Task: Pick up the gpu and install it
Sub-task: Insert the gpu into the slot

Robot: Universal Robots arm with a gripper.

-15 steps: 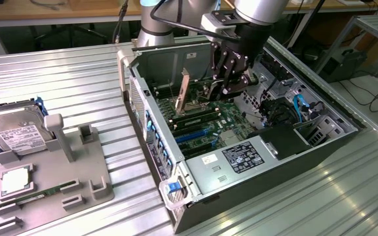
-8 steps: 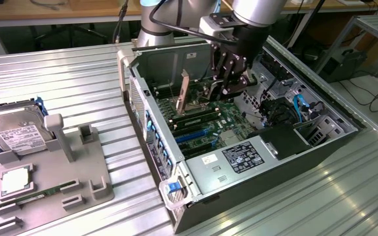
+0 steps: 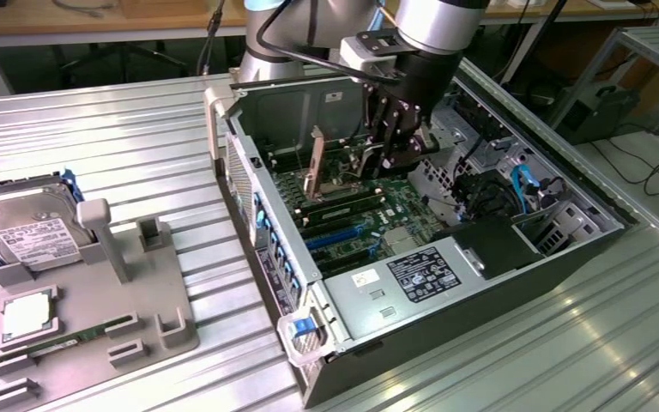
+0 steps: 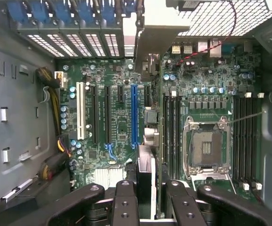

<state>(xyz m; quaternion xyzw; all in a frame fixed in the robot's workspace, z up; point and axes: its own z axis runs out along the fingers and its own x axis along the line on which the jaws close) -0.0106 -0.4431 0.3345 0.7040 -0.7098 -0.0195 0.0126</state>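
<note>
Overhead, gpu [image 3: 320,157] seen held edge-on in gripper [image 3: 393,146] above open computer case [image 3: 444,283], jaws clamped on card. From wrist, thin card [image 4: 146,155] viewed end-on between black fingers [image 4: 124,202], over green motherboard [image 4: 117,113]; blue slot [image 4: 134,113] and bare CPU socket [image 4: 205,148] revealed below.

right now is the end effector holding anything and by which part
Yes, the end effector holds the gpu edge-on by its upper edge, above the motherboard inside the case.
</note>
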